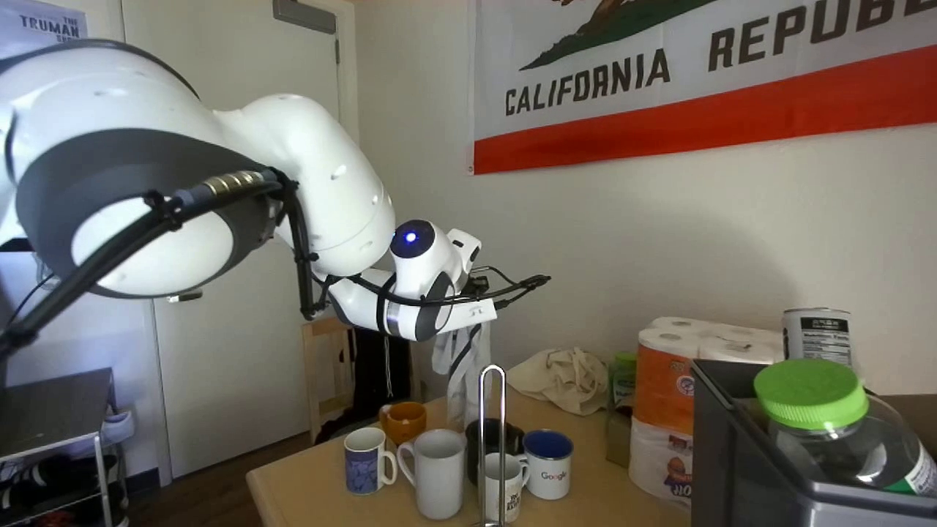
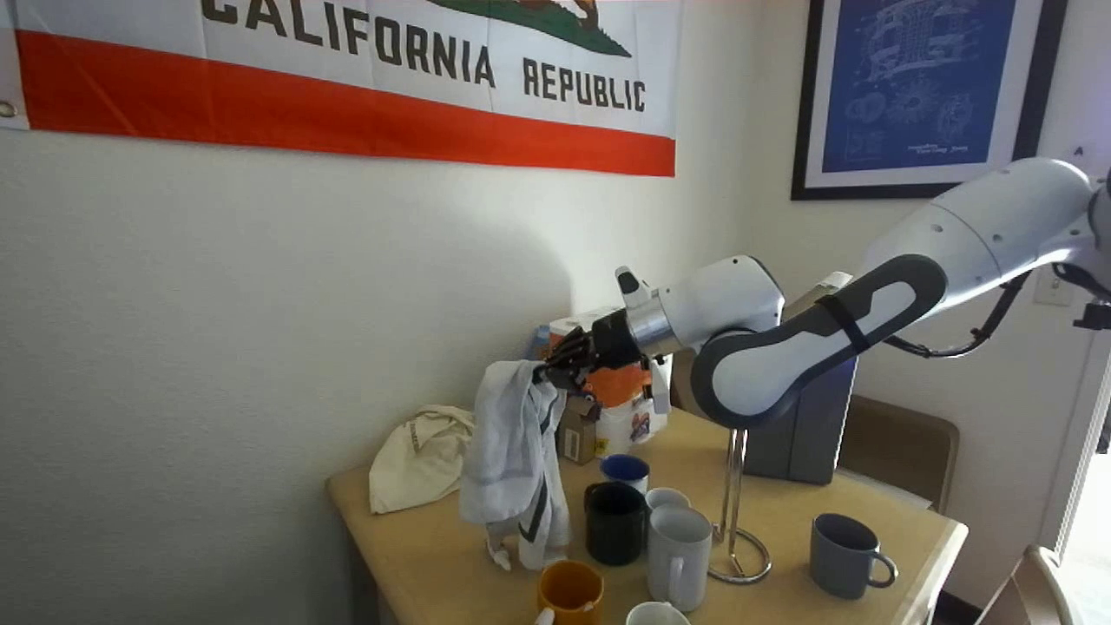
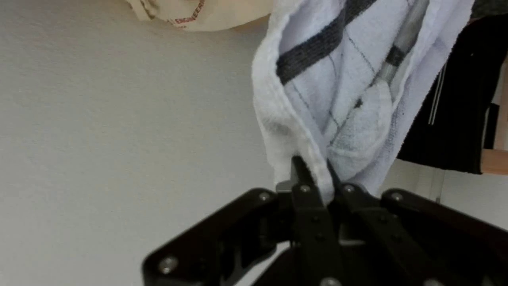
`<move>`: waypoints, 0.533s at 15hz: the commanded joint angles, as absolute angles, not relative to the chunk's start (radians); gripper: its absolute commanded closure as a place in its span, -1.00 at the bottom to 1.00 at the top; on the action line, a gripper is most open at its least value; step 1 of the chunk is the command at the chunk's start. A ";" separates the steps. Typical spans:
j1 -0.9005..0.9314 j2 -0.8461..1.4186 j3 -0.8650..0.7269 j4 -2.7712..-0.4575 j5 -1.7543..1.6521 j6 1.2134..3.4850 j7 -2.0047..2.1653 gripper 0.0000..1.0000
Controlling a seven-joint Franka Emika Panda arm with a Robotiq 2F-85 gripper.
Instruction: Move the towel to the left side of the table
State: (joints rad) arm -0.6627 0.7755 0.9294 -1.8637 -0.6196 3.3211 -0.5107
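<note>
Arm (image 2: pixel 811 343) is extended over tabletop (image 2: pixel 425 555), w/ end effector (image 3: pixel 315 171) angled slightly downward. End effector is closed on upper end of towel (image 2: pixel 508 451); towel is suspended near bag (image 2: pixel 421 464), and contact of its lower end w/ tabletop can't be confirmed. Orange mug (image 2: pixel 570 595), black mug (image 2: pixel 614 529) & tall white mug (image 2: pixel 686 547) are grouped nr. towel. Jar (image 1: pixel 842 450) w/ green lid (image 1: pixel 810 393) is held in gray box (image 1: pixel 732 454). Gray mug (image 2: pixel 842 555) is set apart from others, nr. tabletop edge. In an exterior view, bare tabletop is shown btwn towel & edge, on bag's side.
</note>
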 commanded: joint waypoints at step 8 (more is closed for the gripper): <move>-0.735 0.847 1.030 -1.861 -0.625 3.044 -0.563 0.96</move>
